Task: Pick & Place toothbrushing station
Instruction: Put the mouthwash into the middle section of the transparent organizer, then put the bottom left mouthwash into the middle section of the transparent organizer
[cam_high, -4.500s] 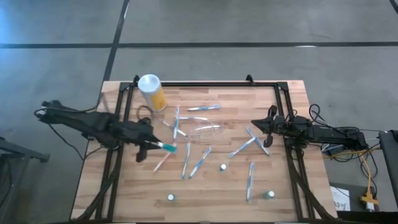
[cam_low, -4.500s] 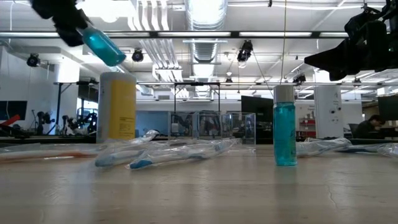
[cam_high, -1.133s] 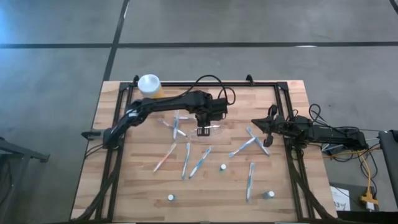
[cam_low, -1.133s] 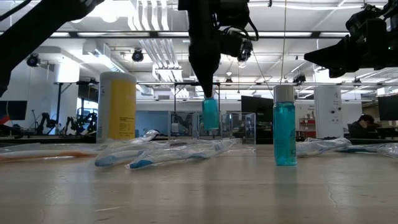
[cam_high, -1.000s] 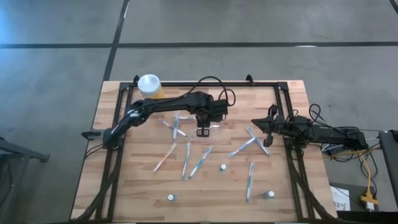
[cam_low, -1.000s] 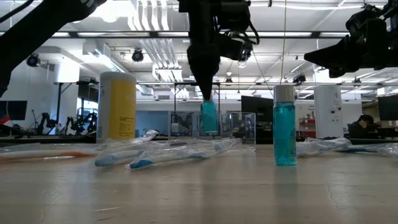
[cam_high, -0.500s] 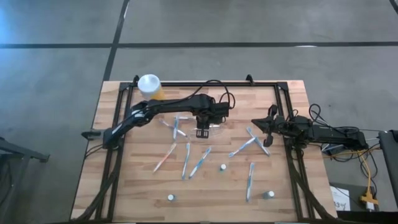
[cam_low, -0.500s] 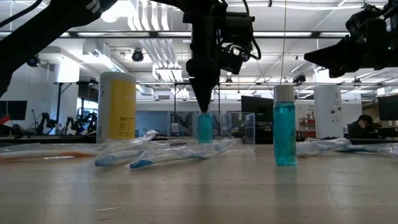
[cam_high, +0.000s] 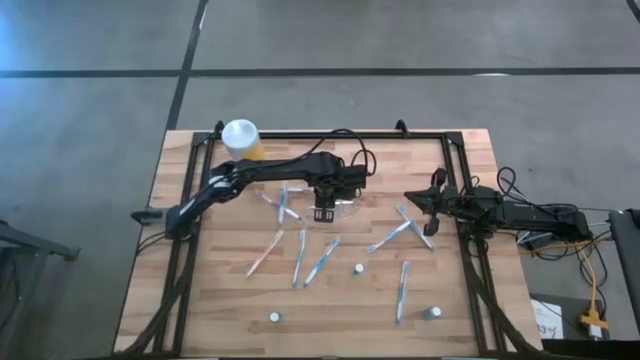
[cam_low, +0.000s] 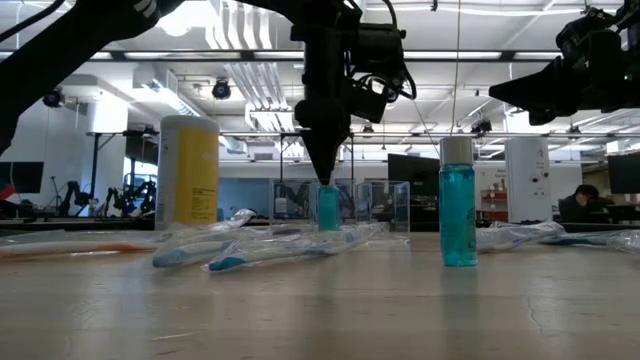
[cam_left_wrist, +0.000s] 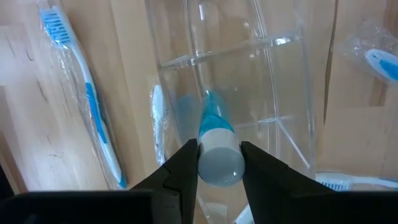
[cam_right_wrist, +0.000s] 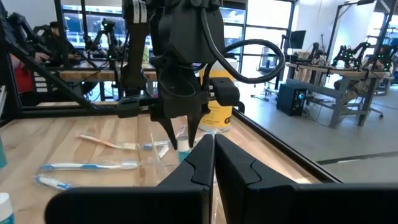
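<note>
Standing near the middle of the desk (cam_high: 440, 300), slightly toward 12 o'clock, the toothbrushing station (cam_high: 335, 210) is a small box of clear plastic, so see-through that from above it reads only as faint glints on the wood. The left wrist view shows it far better: thin transparent walls and dividers (cam_left_wrist: 249, 81) forming compartments, with the wood grain visible through them.

The left gripper (cam_high: 323, 212) hangs straight down over the station, its jaws partly open and closed on the white cap of a small blue bottle (cam_left_wrist: 214, 149), whose body points down into one compartment. The low view shows the bottle (cam_low: 328, 207) upright with its base down among the clear walls; whether it rests on the station's floor cannot be told.

The right gripper (cam_high: 432, 205) waits at 3 o'clock, above the desk edge, jaws closed flat together and empty, as its wrist view shows (cam_right_wrist: 213, 155).

The high view lays out the scattered wrapped toothbrushes (cam_high: 300, 257) toward 6 o'clock and the yellow canister (cam_high: 241, 138) at 11 o'clock. The low view shows a second blue bottle (cam_low: 458, 203) standing upright nearer the camera.
</note>
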